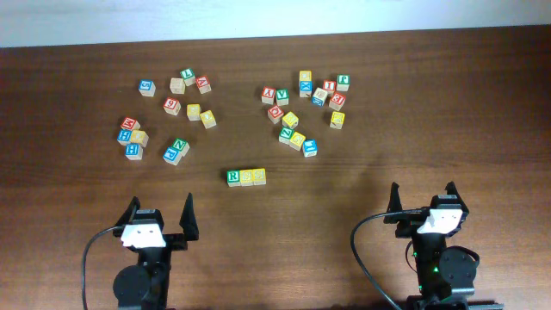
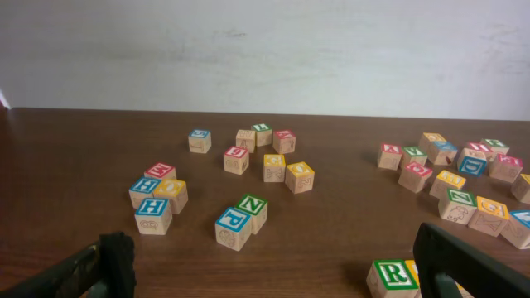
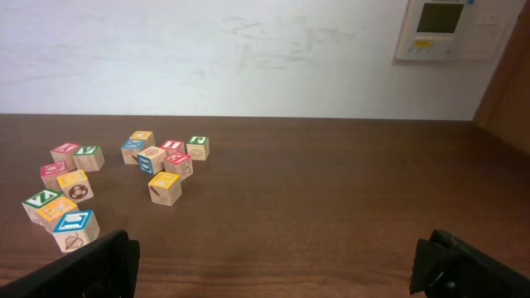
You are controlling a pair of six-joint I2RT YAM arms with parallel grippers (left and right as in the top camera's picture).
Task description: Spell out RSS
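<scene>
While both arms sat at the near edge of the table (image 1: 69, 103), you had the word looking laid out. The green-faced R cube (image 1: 233, 177) lay near the middle of the table, with the first yellow cube (image 1: 246, 176) touching its right side and the second yellow cube (image 1: 259, 176) touching that one, all in one straight row just beyond the arms. The yellow faces were too small for me to read, so I judged them to be the two S cubes rather than saw it. Your left claw (image 1: 161, 207) stood wide open and held nothing; your right claw (image 1: 423, 196) was likewise spread wide and empty. The left cluster of loose cubes (image 1: 194, 112) and the right cluster (image 1: 290, 120) lay farther back, well apart from the row. By my reading nothing was left to place; at most you would check which way the letters faced.
</scene>
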